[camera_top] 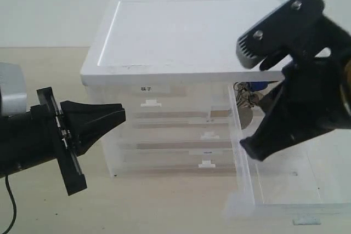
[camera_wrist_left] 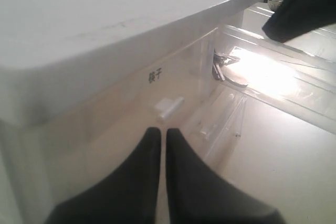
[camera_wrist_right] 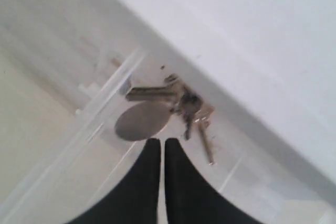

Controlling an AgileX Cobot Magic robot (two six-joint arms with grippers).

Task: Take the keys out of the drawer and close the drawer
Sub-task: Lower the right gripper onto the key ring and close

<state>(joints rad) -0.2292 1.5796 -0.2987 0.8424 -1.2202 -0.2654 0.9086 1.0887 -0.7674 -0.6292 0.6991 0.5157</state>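
Although the drawer (camera_top: 285, 204) stands pulled far out of the cabinet (camera_top: 186, 26) in the exterior view, the keys (camera_top: 248, 96) lie at its back end, not yet lifted. I judge both the removal and the closing left to do. The right hand (camera_top: 248, 147), matte black and tapered, hangs over the drawer, pinched together on nothing. The left hand (camera_top: 119, 114), likewise closed and empty, hovers above the pale worktop (camera_top: 164, 206) in front of the neighbouring drawer (camera_top: 164, 100). The open drawer is clear, thin-walled plastic; the cabinet top is smooth opaque white with a raised rim.

Seen from the left wrist, the left hand (camera_wrist_left: 159, 132) shows two curved black fingers meeting with only a hairline slit, aimed at a small white pull tab (camera_wrist_left: 169, 106). Beyond it the keys (camera_wrist_left: 223, 66) glint inside the glossy translucent drawer (camera_wrist_left: 283, 114).

Seen from the right wrist, the right hand (camera_wrist_right: 158, 142) is closed, its tips just short of the keys (camera_wrist_right: 181, 100): slim silver blades on a ring beside a flat round disc, all blurred.
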